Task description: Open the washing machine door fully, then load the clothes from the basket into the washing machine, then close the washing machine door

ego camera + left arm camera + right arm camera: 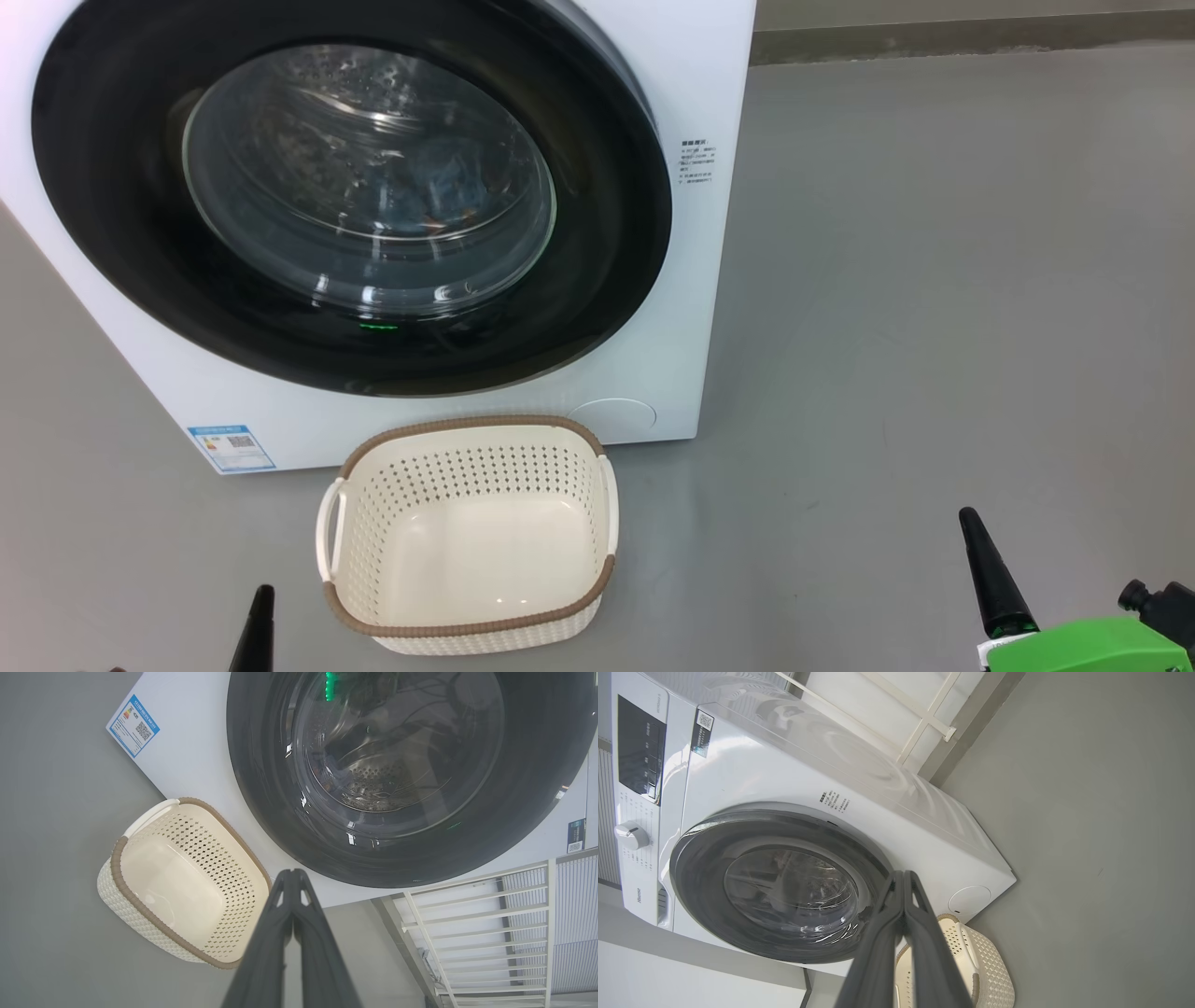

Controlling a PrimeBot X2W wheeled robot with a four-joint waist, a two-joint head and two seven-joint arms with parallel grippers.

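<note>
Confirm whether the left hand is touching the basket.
Apart. Head view shows a strip of grey floor between the left hand and the basket.

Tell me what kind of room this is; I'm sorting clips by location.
Likely a laundry area: a white front-loading washing machine, an empty perforated basket on the grey floor before it, and white railing nearby.

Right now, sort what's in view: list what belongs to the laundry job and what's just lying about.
Job:
washing machine
washing machine door, shut
basket, empty
clothes, seen through the glass

Just there:
white railing beside the washer
grey floor
</note>
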